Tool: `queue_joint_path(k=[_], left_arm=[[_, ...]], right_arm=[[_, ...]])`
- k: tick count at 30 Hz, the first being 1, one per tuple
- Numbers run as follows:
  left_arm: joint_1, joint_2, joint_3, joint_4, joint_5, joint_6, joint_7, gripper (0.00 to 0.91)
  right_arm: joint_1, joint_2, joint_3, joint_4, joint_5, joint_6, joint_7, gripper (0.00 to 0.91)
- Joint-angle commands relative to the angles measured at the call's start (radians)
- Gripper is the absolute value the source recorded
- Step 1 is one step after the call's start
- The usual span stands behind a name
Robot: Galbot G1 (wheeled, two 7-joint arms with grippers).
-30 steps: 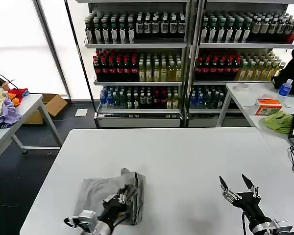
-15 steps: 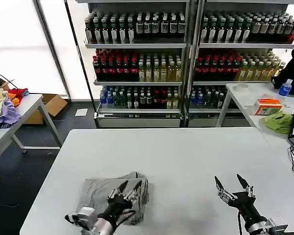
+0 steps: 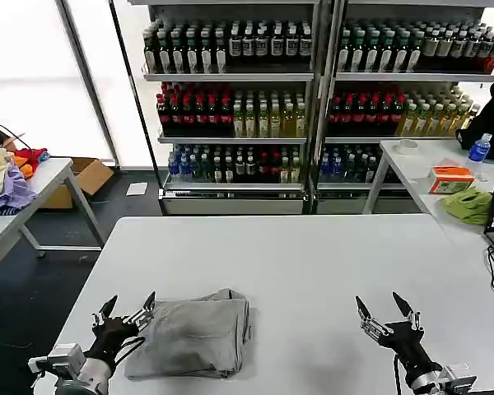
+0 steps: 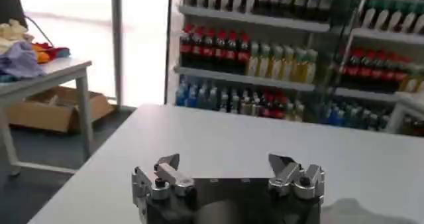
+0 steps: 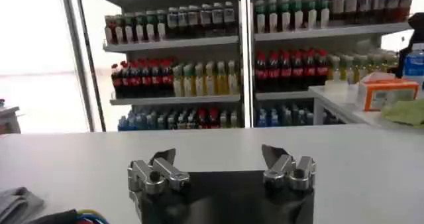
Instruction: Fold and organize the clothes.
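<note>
The clothes point(image 3: 193, 333), a light grey shirt, lie folded into a rough rectangle on the white table point(image 3: 313, 255), near its front left. My left gripper point(image 3: 129, 303) is open just beside the fold's left edge, holding nothing. In the left wrist view its fingers point(image 4: 224, 162) are spread over bare table, with a grey bit of the clothes point(image 4: 361, 212) at the frame's edge. My right gripper point(image 3: 377, 303) is open over the front right of the table, well away from the shirt. In the right wrist view point(image 5: 218, 156) it is empty, and a grey corner of the clothes point(image 5: 16, 202) shows at the bottom left.
Shelves of bottles point(image 3: 313, 99) stand behind the table. A side table point(image 3: 33, 185) at the left carries purple, yellow and red fabrics. At the right, another table point(image 3: 420, 169) holds a green cloth point(image 3: 469, 204), an orange box point(image 3: 450, 177) and a blue bottle point(image 3: 480, 148).
My left gripper has lifted away from the shirt and drawn back to the left, still open. The shirt has settled flatter. My right gripper has drifted slightly left.
</note>
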Motion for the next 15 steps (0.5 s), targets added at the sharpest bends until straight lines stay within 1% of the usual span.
queue_joint_path(k=[1, 5, 9, 10, 11, 12, 14, 15], left_arm=[[0.023, -0.04, 0.073, 0.112, 0.115, -0.019, 0.043, 0.907], [0.016, -0.057, 0.124, 0.137, 0.099, -0.004, 0.034, 0.907], [0.02, -0.065, 0.136, 0.146, 0.092, 0.0, 0.035, 0.907], [0.017, -0.067, 0.131, 0.158, 0.088, -0.002, 0.037, 0.887], [0.013, -0.068, 0.126, 0.168, 0.079, -0.002, 0.035, 0.846], [0.011, -0.068, 0.121, 0.176, 0.074, -0.001, 0.034, 0.736], [0.009, -0.064, 0.11, 0.187, 0.074, -0.008, 0.035, 0.655], [0.008, -0.062, 0.105, 0.188, 0.071, -0.01, 0.03, 0.554]], right_arm=[[0.015, -0.002, -0.001, 0.001, -0.002, -0.005, 0.002, 0.907], [0.029, -0.006, 0.005, 0.01, 0.002, -0.015, 0.003, 0.907], [0.036, -0.005, 0.005, 0.009, 0.003, -0.018, 0.004, 0.907], [0.037, -0.004, 0.004, 0.008, 0.003, -0.018, 0.004, 0.907], [0.038, -0.002, 0.003, 0.008, 0.003, -0.018, 0.004, 0.907], [0.038, -0.001, 0.002, 0.009, 0.003, -0.018, 0.004, 0.907], [0.039, -0.001, -0.001, 0.01, 0.003, -0.018, 0.003, 0.907], [0.04, -0.001, -0.003, 0.009, 0.003, -0.018, 0.003, 0.907]])
